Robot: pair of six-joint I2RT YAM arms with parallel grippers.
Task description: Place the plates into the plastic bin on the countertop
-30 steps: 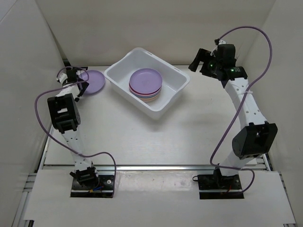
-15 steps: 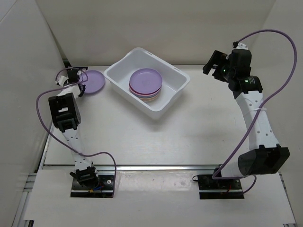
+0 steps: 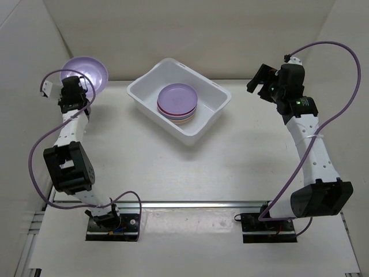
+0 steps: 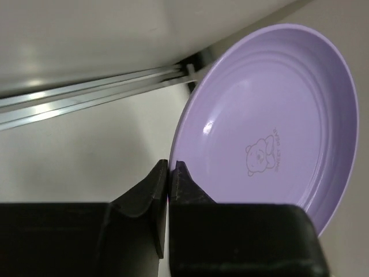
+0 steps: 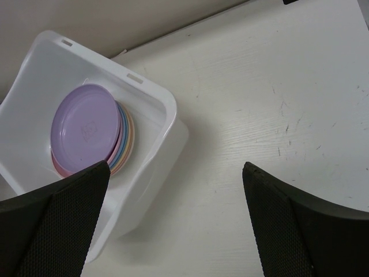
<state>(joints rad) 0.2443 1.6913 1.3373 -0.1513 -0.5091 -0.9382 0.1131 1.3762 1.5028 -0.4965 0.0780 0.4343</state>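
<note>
At the far left corner of the countertop (image 3: 230,156), the left arm stands stretched: from its base it goes up to a black elbow near the left wall, then a long white link reaches toward the back wall. The left gripper (image 3: 81,89) is closed tight on the rim of a purple plate (image 3: 85,72). In the left wrist view the two black fingertips (image 4: 180,173) pinch the thin edge of this plate (image 4: 271,115) with almost no gap between them. The plate is round, shallow and glossy, with a raised rim and some soft rings, and a small bear drawing with tiny letters is printed inside. It is tilted, and its hollow face is turned toward the top camera.

The right arm is bent at a black elbow low on the right side, and its white link rises to the far right. The right gripper (image 3: 259,81) is wide open and holds nothing; its dark textured pads (image 5: 57,225) frame the wrist view.

The plastic bin (image 3: 202,130) is white, smooth, with rounded corners and a flared rim (image 5: 167,107), and it sits turned at an angle at the back middle of the countertop. Inside lies a stack of plates (image 3: 177,99), purple on top, with pink, blue and yellow-orange edges below (image 5: 124,135).
</note>
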